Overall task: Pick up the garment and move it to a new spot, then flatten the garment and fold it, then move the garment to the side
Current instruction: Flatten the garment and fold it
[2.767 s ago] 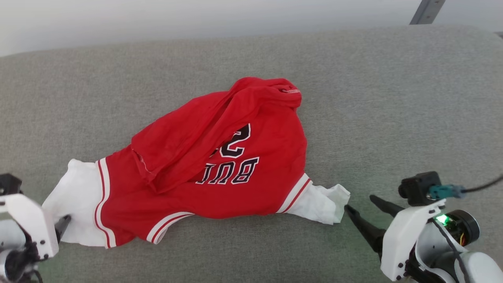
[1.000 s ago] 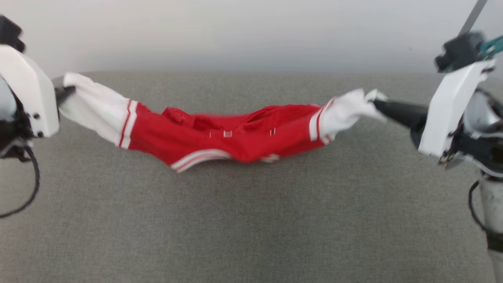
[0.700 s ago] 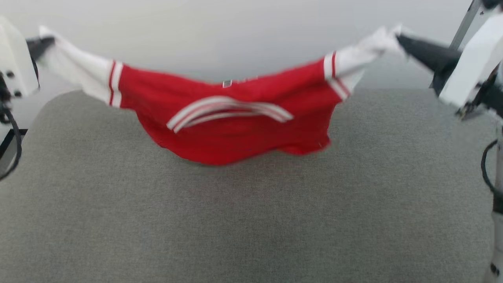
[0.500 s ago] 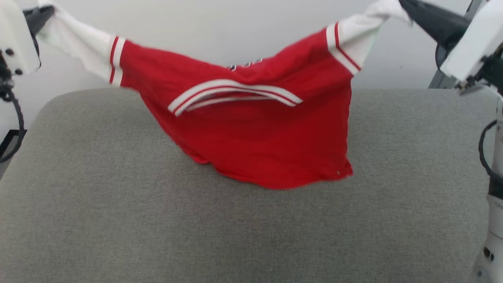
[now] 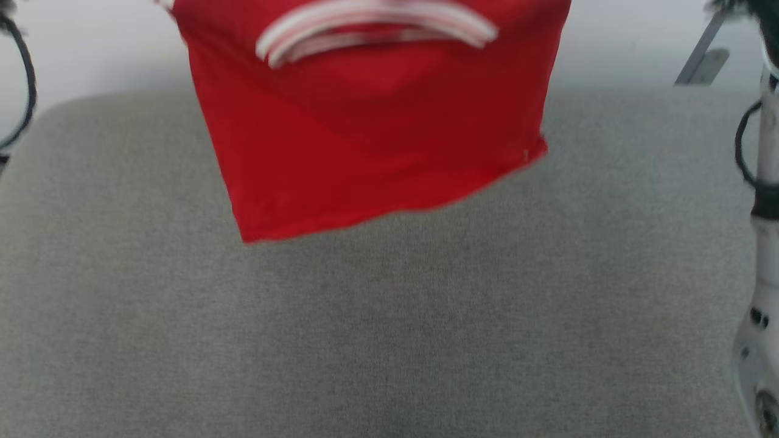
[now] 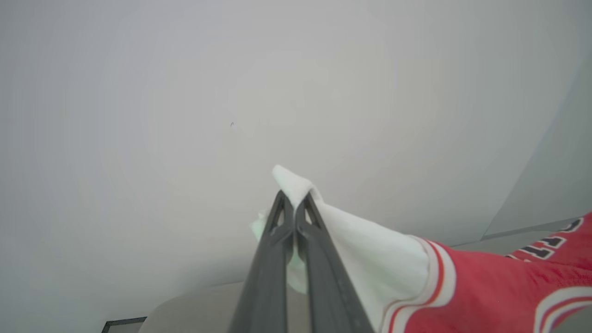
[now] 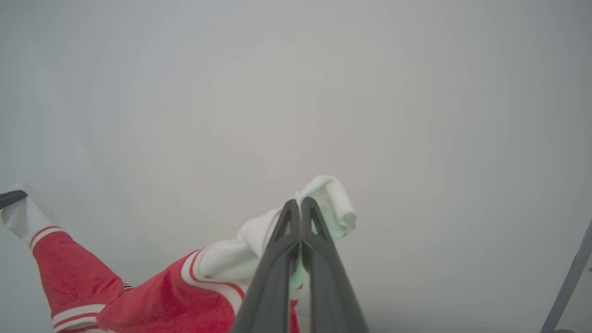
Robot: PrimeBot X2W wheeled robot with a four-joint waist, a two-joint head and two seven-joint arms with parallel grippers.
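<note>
Because the red jersey T-shirt with white sleeves and striped trim [image 5: 365, 140] is made of thin, soft cloth, it will likely feel very light and floppy, and it will bend any way it is pulled. It hangs up in the air, spread wide over the big grey padded cushion [image 5: 389, 340]. Its bottom edge [image 5: 365, 220] looks to be off the cushion, though the blur makes that hard to be sure of. The left fingers [image 6: 293, 195] are pinched shut on the end of one white sleeve [image 6: 365, 249], and the right fingers [image 7: 299, 201] are pinched shut on the end of the other white sleeve [image 7: 226, 256]. Holding it by the two sleeve ends seems a good way to let the body drop down straight, and the red part does hang fairly smooth below the red-and-white striped collar [image 5: 371, 18]. The cloth is not likely to break, but it could slip out of a small pinch. A little fold of white pokes past the tips on each side, so the hold looks fair. The shirt may swing and curl if it is moved fast. For laying it flat, the sleeve ends look like a fine place to hold. For folding, the shoulders or the bottom corners would likely work better.
</note>
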